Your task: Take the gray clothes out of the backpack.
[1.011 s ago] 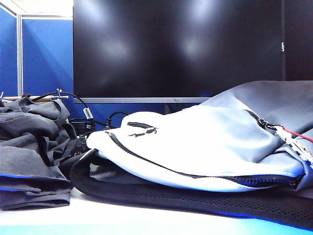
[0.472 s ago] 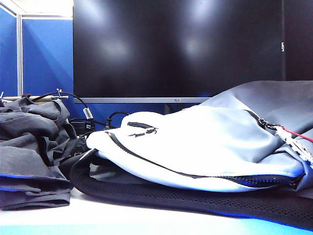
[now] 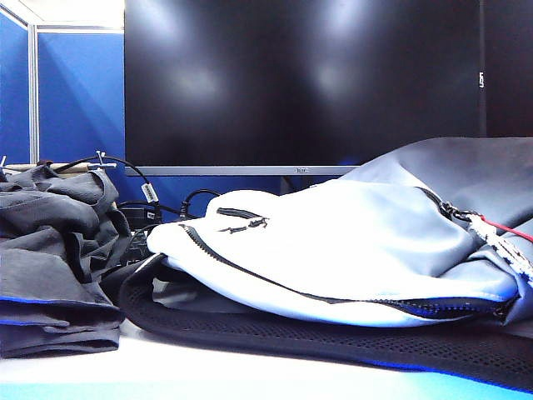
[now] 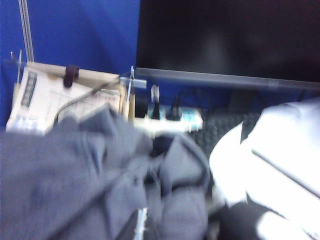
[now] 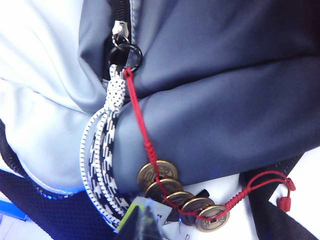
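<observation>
**Gray knitwear lies outside the bag**

Gray clothes point(image 3: 54, 250) sit heaped at the left edge of the exterior view, on the white table point(image 3: 208, 367) just beside the backpack point(image 3: 350, 250), whose pale flap sags over the black mesh padding point(image 3: 333, 337). By the look of it the garments are already out, so the task seems close to done. Neither arm shows in the exterior view. The left gripper's fingers are not clearly visible in its blurred wrist view, which looks over the clothes toward a power strip point(image 4: 170, 119) and a dark monitor point(image 4: 230, 40); its jaws are clenched on nothing visible. The right gripper, also clenched and empty, hovers by the zipper pull point(image 5: 120, 30), with its braided cord point(image 5: 102, 150), red string and brass coins point(image 5: 182, 200).
</observation>
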